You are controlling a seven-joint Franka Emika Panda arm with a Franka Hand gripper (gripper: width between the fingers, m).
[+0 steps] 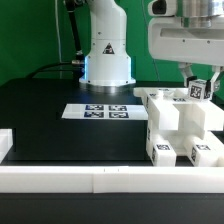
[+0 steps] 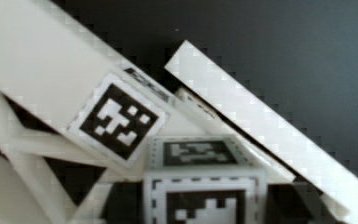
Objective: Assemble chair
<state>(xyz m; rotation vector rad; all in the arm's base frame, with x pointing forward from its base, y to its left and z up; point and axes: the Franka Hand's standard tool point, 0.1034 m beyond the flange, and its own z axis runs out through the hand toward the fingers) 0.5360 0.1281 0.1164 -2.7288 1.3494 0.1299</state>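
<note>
While just above the chair (image 1: 172,118), gripper (image 1: 194,80) tight around its tagged white part (image 1: 198,90).

The black table (image 1: 45,125) lies open across the exterior view's left and middle, bare but for the flat marker board (image 1: 100,111). The robot base (image 1: 107,55) blocks the back, and a white border rail (image 1: 90,180) walls the near edge. On the exterior view's right the chair (image 1: 180,125) crowds the corner close to that rail, and the gripper (image 1: 196,82), jaws closed on its top piece, fills the room above. In the wrist view chair faces press close, with one dark gap beside them.
</note>
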